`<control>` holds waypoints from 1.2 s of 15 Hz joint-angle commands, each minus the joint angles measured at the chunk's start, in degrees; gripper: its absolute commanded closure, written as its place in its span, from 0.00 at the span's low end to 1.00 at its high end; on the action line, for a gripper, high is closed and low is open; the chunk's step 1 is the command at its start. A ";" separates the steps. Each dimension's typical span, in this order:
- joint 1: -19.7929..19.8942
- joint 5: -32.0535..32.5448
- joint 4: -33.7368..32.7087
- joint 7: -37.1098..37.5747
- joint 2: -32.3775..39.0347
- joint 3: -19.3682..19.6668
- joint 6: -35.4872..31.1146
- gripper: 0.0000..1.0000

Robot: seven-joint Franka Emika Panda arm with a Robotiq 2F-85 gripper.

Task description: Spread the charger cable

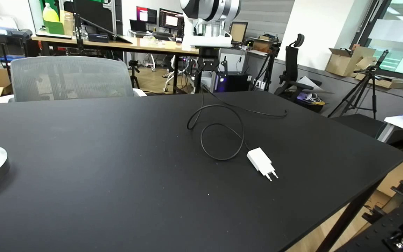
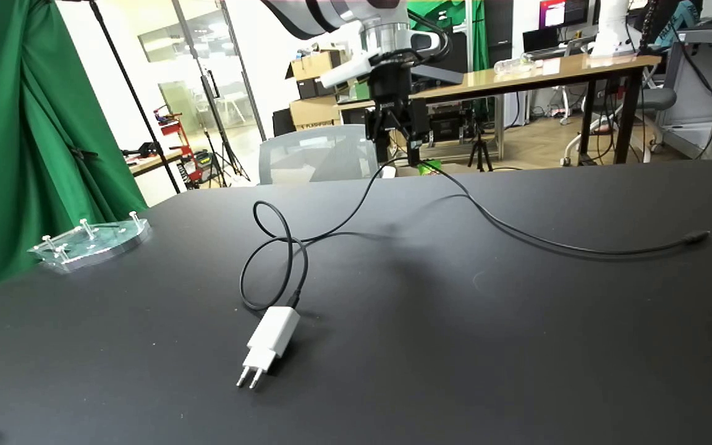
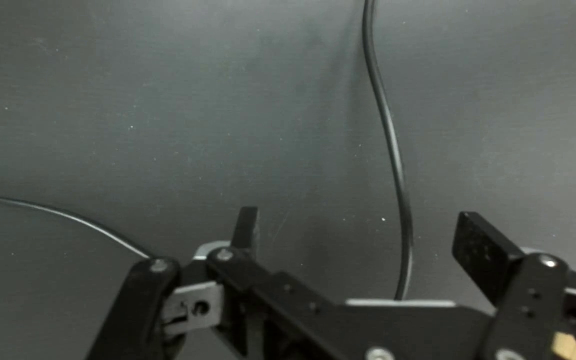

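"Why is your end effector (image 3: 358,225) spread so wide?"

"It holds nothing. The gap lets the cable (image 3: 394,150) run between my fingers (image 3: 483,252) without being pinched. It would suit either taking hold or letting go. Whether the cable brushes a finger, I can't tell."

"And why does it arch up there?"

"In an exterior view its shadow falls apart from it on the tabletop (image 2: 486,358), so that stretch is lifted beneath me. I'd put it down to the cable's own stiffness, though a finger might be propping it; the top of the arch is hidden from my wrist."

"Where are its two ends?"

"The free end (image 2: 696,237) runs well out to one side, in a gentle curve. The plug (image 2: 272,334) lies on the tabletop at the opposite end, just beside the loops (image 1: 224,160), prongs pointing away from them. In both exterior views the loops cross."

"So you're half done?"

"I'd judge so: the free stretch is spread, the loops aren't. They look springy, likely to keep their curl until pulled. Drawing the cable away from the plug should unwind them, but the plug looks light and could slide along rather than anchor."
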State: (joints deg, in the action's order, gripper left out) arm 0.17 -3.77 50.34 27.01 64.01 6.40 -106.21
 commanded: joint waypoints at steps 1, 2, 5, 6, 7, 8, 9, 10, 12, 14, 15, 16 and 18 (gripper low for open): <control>0.38 0.10 -7.07 1.92 3.69 -0.07 3.78 0.00; 0.46 0.01 -7.57 1.69 4.00 -0.21 3.85 0.25; 0.50 0.03 -8.89 1.75 4.86 -0.25 3.85 0.40; 0.29 -0.34 -8.74 1.68 4.82 0.10 3.54 0.47; 0.30 -0.40 -9.02 1.62 5.00 0.05 3.44 0.55; 0.17 -0.29 -9.07 1.65 5.04 0.14 3.22 0.61; 0.08 -0.20 -9.10 1.50 5.02 0.15 3.11 0.67; -0.07 -0.13 -8.89 1.48 4.82 0.18 2.86 0.75; -0.57 0.13 -7.88 0.98 4.00 0.17 2.28 0.89; -1.42 0.65 -6.09 1.07 2.69 0.55 0.79 0.99; -1.91 1.03 -5.23 1.51 2.05 0.87 -0.17 1.00; -2.70 1.56 -3.84 2.33 1.08 1.37 -1.79 1.00; -4.63 2.68 -1.39 5.03 -0.54 2.79 -5.15 0.98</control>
State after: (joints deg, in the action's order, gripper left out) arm -1.86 -2.81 44.61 27.39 66.97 7.05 -107.98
